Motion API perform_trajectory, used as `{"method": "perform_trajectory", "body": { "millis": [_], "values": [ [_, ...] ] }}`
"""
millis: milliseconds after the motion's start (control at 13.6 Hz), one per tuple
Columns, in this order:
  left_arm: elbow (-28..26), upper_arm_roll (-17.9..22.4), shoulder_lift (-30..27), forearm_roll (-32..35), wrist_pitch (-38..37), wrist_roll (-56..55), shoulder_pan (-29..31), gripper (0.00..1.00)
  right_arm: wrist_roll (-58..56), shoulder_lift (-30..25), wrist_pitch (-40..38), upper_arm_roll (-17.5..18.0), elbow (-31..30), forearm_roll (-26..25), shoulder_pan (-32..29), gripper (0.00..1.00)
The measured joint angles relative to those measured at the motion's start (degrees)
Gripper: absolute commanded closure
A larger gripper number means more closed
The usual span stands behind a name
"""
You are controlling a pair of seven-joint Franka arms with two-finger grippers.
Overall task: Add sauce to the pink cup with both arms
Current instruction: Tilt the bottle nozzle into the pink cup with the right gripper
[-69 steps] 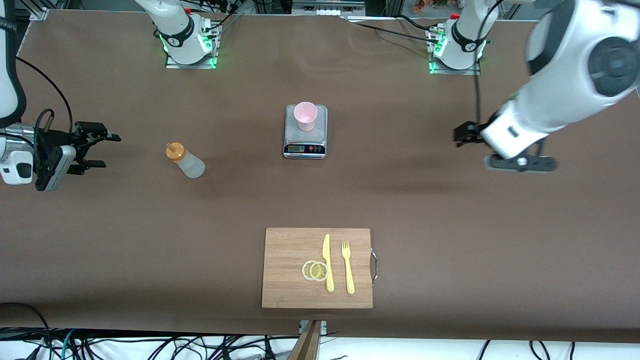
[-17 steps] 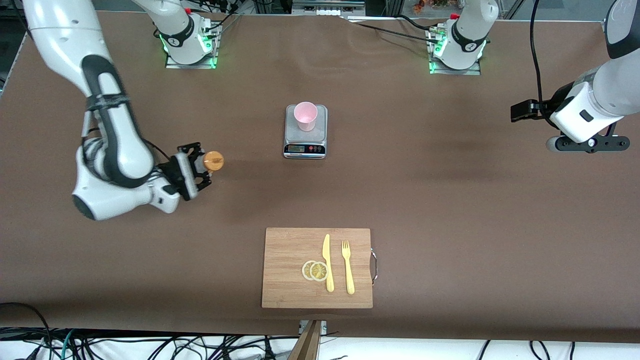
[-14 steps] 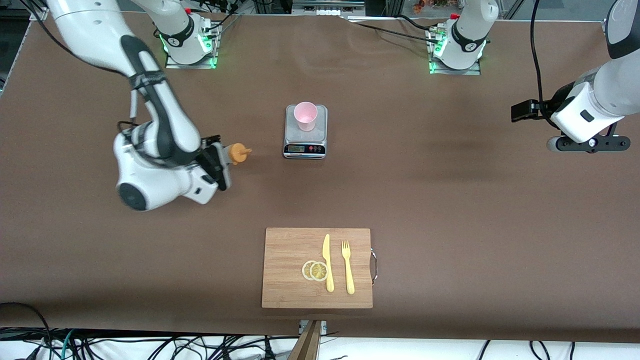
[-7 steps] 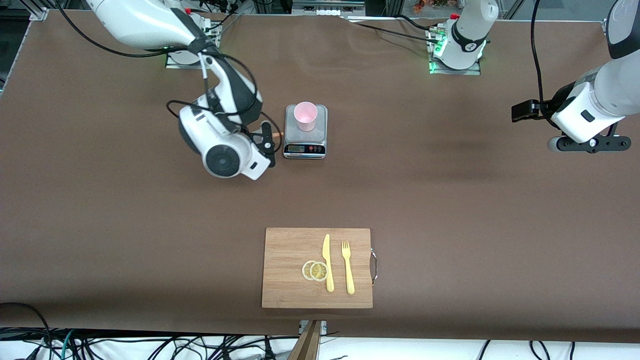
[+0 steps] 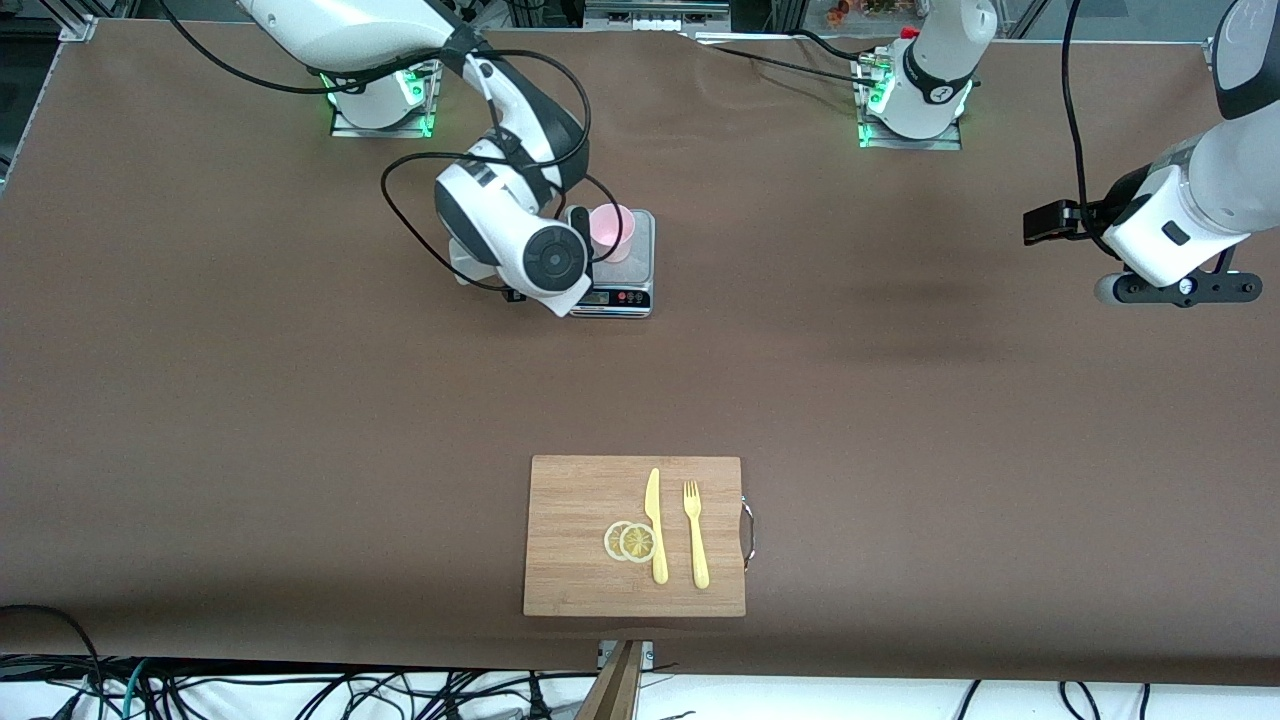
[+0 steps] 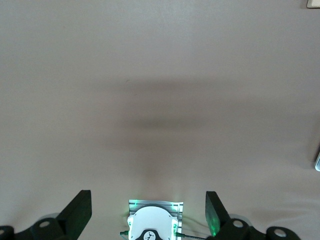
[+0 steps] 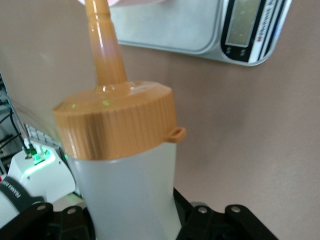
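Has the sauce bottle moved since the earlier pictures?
Yes. The right tool has carried the sauce bottle from the table toward the grey scale, reaching the pink cup.

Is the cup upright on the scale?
Upright: the cup stands on the scale, rim up, partly hidden by the right arm.

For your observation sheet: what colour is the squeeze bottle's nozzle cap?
Orange, on the whitish translucent squeeze bottle; clearest in the right wrist view.

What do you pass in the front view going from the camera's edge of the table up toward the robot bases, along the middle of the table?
Wooden cutting board carrying lemon slices, yellow knife and yellow fork → grey kitchen scale → pink cup standing on it.
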Motion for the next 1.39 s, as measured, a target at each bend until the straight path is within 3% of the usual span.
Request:
{"method": "perform_trajectory", "body": {
  "millis": [367, 1395],
  "values": [
    [0.00, 0.00, 0.00, 0.00, 0.00, 0.00, 0.01, 0.00, 3.86, -0.12, -2.58, 1.51, 0.05, -4.25, 2.53, 1.00],
    [0.00, 0.01, 0.02, 0.00, 0.00, 0.00, 0.05, 0.00, 8.59, 0.30, -3.18, 1.62, 0.03, -11.01, 7.73, 1.00]
  ]
}}
